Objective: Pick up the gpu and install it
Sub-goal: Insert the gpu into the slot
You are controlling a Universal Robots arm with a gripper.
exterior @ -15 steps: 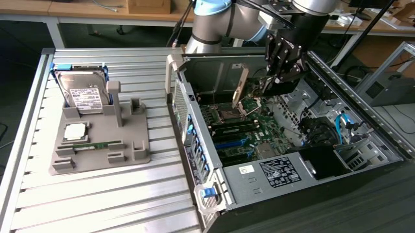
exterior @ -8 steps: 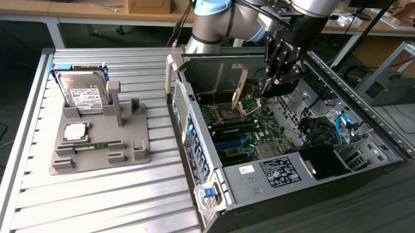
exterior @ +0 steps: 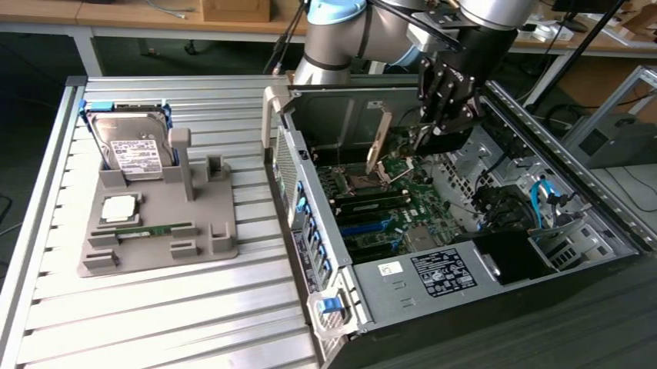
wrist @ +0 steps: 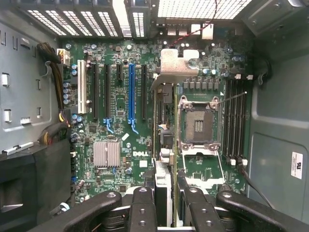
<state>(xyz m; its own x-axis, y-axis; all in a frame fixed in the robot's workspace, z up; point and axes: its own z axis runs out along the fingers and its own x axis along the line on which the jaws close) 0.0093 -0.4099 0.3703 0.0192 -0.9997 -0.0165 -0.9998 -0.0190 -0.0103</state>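
Observation:
My gripper (exterior: 439,123) hangs inside the open computer case (exterior: 451,269), shut on the gpu (exterior: 408,146). The card's pale metal bracket strip (exterior: 381,138) stands upright toward the case's rear wall. In the wrist view the gpu (wrist: 162,145) is seen edge-on, held between the black fingers (wrist: 143,208), with its bracket (wrist: 176,65) at the far end. It hovers over the green motherboard (wrist: 120,121), between the black expansion slots and the CPU socket (wrist: 198,125). The long blue slot (wrist: 131,96) lies a little to one side of the card.
A grey fixture tray (exterior: 205,238) on the slatted table at the exterior view's left holds a silver hard drive (exterior: 128,146), a green memory stick (exterior: 144,229) and a processor chip (exterior: 120,206). Cables and drive bays (exterior: 534,207) crowd the case's side at the exterior view's right.

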